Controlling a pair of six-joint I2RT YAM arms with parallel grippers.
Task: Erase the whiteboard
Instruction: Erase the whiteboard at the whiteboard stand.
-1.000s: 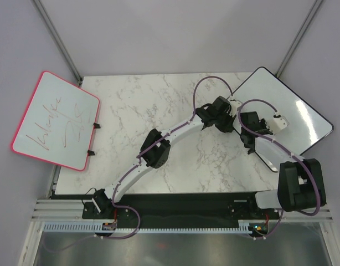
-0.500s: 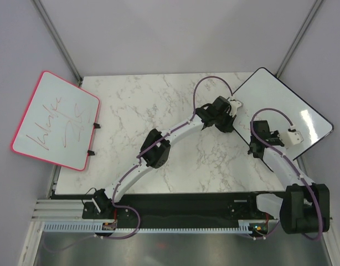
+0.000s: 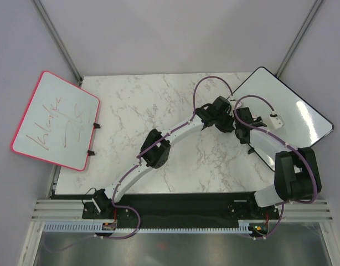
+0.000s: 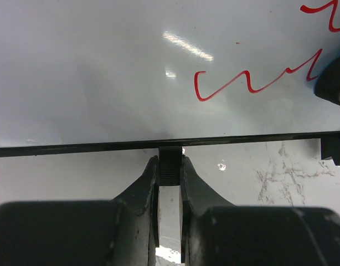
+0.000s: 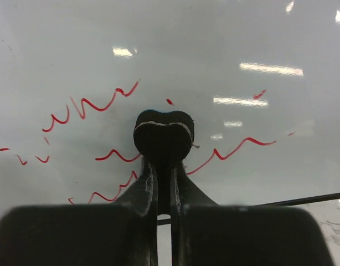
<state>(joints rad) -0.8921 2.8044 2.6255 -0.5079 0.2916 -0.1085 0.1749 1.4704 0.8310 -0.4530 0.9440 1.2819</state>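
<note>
the right gripper [image 5: 164, 152] is sweeping back leftward across the whiteboard [image 3: 294, 108], which is lying skewed at the marble table's [image 3: 159, 111] far right corner, overhanging its right edge. its jaws are clamping tight on a dark eraser [image 5: 163, 128] among red squiggles [image 5: 98, 105], while the left gripper [image 4: 170, 169] is pinching a black tab [image 4: 170, 152] on the board's frame.

table [image 3: 131, 105]: white marble; walls [image 3: 170, 33]: pale lilac; struts [image 3: 56, 39]: two, grey, diagonal

Right gripper [image 5: 164, 165] clamped on a dark rounded eraser [image 5: 163, 130] against the red-scribbled whiteboard [image 5: 225, 39].
</note>
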